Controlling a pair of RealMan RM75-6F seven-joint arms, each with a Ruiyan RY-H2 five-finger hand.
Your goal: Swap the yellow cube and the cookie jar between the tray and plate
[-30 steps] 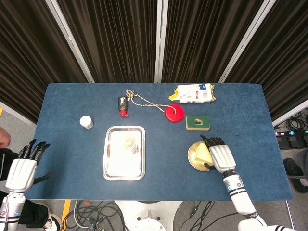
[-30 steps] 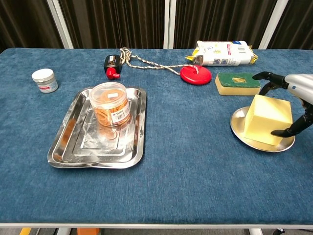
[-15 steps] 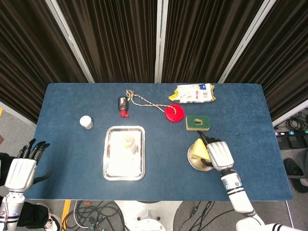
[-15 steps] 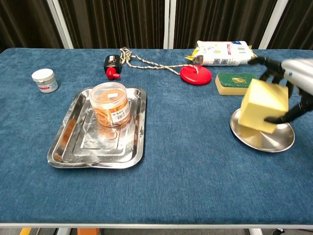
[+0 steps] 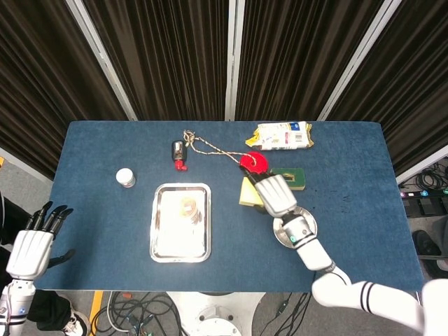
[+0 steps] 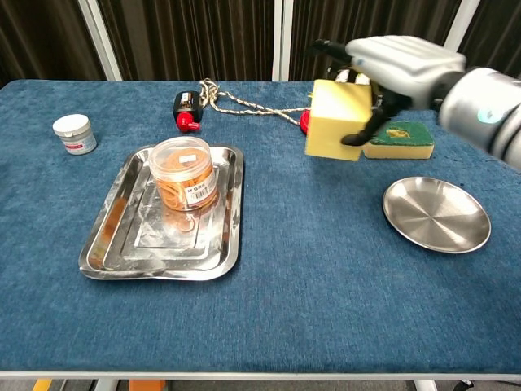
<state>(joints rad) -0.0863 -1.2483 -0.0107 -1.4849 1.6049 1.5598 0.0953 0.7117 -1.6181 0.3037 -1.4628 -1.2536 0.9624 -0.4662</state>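
Right hand holds yellow cube aloft, mid-frame; left hand fingers spread, empty. Next: set cube beside cookie jar in tray.

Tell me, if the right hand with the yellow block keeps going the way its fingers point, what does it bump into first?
Probably the red disc, just past the right hand and its yellow block. Height is unclear, so it might pass over.

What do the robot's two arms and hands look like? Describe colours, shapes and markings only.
Both hands, left hand and right hand, have glossy white shells on the back and black fingers. The right forearm is white and rounded with black bands and a small blue-green mark.
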